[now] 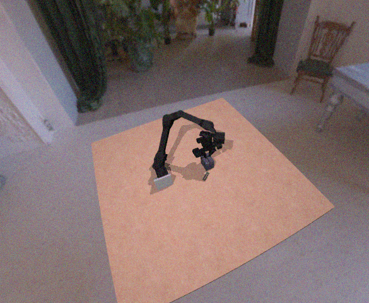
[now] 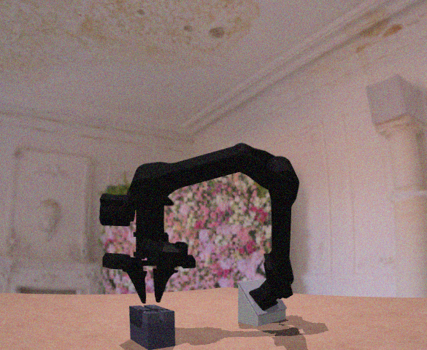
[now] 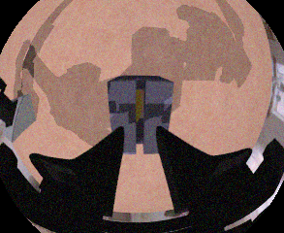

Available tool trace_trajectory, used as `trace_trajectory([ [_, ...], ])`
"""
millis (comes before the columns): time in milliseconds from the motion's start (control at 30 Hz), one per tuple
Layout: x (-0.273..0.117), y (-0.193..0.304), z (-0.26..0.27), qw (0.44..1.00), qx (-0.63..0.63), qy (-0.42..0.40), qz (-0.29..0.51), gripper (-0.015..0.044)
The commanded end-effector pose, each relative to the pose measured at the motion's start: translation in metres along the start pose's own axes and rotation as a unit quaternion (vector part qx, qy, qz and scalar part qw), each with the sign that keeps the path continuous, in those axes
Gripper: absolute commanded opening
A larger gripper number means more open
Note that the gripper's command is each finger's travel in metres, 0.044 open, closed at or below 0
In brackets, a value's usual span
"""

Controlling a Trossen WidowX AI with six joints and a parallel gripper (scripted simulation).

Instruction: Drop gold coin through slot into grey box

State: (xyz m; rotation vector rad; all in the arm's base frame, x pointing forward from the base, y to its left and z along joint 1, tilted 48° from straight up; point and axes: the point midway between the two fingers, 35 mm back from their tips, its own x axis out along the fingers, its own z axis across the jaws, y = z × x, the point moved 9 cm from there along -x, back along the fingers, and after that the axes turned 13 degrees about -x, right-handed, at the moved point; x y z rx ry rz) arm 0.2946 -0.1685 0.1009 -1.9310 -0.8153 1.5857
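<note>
Coin (image 3: 140, 104) sits edge-on in the slot of grey box (image 3: 141, 115), seen in wrist view as a thin gold strip w/ long axis along the slot, pointing away from the camera. Gripper (image 2: 149, 297) hangs just above box lid, fingers parted, released, grasping nothing. Box stands nr mat (image 1: 210, 228) centre, twd far edge. Holder (image 1: 205, 176) just beside box, on near side.
</note>
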Motion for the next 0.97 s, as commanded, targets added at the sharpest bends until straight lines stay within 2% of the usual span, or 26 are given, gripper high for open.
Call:
trace_trajectory([
  [0, 0.000, 0.000, 0.000, 1.000, -0.001, 0.000, 0.000, 0.0161],
  [167, 0.000, 0.000, 0.000, 1.000, -0.001, 0.000, 0.000, 0.0161],
  [433, -0.020, 0.000, 0.000, 1.000, 0.000, 0.000, 0.000, 0.0371],
  [533, -0.051, -0.001, 0.002, 1.000, 0.002, 0.000, -0.003, 0.0440],
  [600, -0.061, -0.002, 0.004, 1.000, 0.002, -0.001, -0.004, 0.0440],
  [933, -0.061, -0.002, 0.004, 1.000, 0.002, -0.001, -0.004, 0.0440],
])
